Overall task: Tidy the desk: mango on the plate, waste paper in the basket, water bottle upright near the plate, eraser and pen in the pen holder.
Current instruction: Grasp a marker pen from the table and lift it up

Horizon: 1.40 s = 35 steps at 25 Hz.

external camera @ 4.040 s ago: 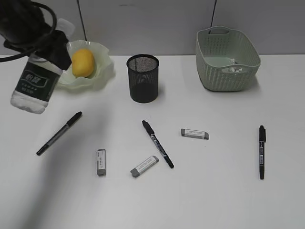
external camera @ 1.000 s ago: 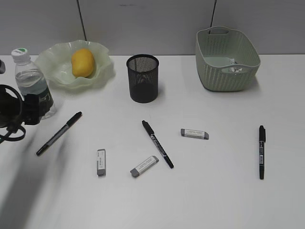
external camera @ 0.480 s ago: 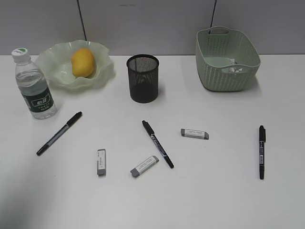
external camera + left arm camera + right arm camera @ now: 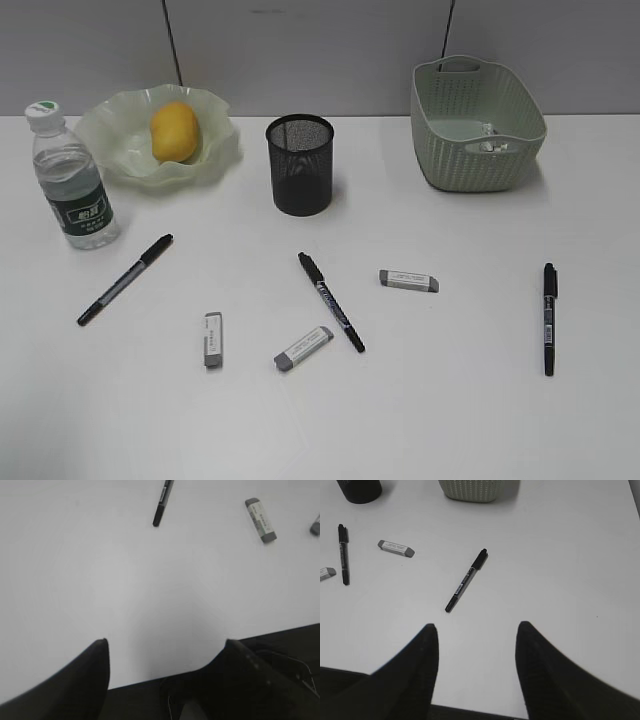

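Exterior: looks down at a slant across the whole bench, facing the back wall.
Left wrist: low over the near edge, jaws framing the view.
Right wrist: higher, facing the basket.
Shared: pens, erasers.

Bright, even overhead light – soft short shadows under holder & basket. Ext. view sharp; wrist views softer, fingers blurred dark.
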### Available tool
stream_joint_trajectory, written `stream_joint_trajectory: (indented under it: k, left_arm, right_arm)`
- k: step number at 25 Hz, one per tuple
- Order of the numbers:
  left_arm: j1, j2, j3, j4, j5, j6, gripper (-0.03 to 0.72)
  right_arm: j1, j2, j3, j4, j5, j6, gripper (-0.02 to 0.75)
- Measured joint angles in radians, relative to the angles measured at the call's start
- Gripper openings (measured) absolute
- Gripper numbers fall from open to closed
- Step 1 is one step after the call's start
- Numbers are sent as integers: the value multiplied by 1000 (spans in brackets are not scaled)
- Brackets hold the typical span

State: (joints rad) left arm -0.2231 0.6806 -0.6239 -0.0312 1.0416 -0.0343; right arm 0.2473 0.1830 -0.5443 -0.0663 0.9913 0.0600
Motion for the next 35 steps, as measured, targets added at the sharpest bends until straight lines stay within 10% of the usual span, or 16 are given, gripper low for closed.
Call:
stream_joint_trajectory:
  k: [18, 35]
  left_arm:
    - [0, -566, 73, 1, -9, 0, 529]
    - [0, -569, 75, 3, -8, 0, 529]
  right_arm:
    - [0, 82, -16, 1, -4, 3, 404]
    - [0, 1144, -252, 10, -194, 181, 404]
